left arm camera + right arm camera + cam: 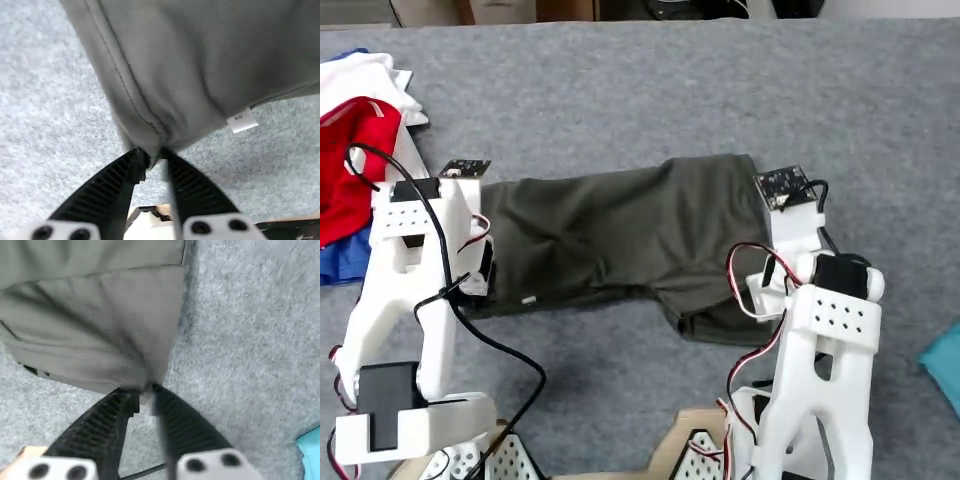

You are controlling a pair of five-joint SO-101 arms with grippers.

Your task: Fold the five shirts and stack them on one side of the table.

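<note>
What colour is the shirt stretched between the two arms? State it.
The shirt is plain dark olive green, no pattern; the high view shows it best.

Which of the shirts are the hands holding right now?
The olive shirt, spread out centrally, pinched by the left hand and right hand at opposite ends. The red shirt, white shirt and blue shirt lie piled aside.

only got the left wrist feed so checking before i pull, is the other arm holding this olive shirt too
observer: yes, the right tool is shut on the opposite end of the dark olive cotton shirt.
operator: where are the other shirts
observer: a heap of red, white and blue shirts lies at the far left of the grey felt table.
operator: anything on the right
observer: a piece of teal fabric at the table's right edge.
</note>
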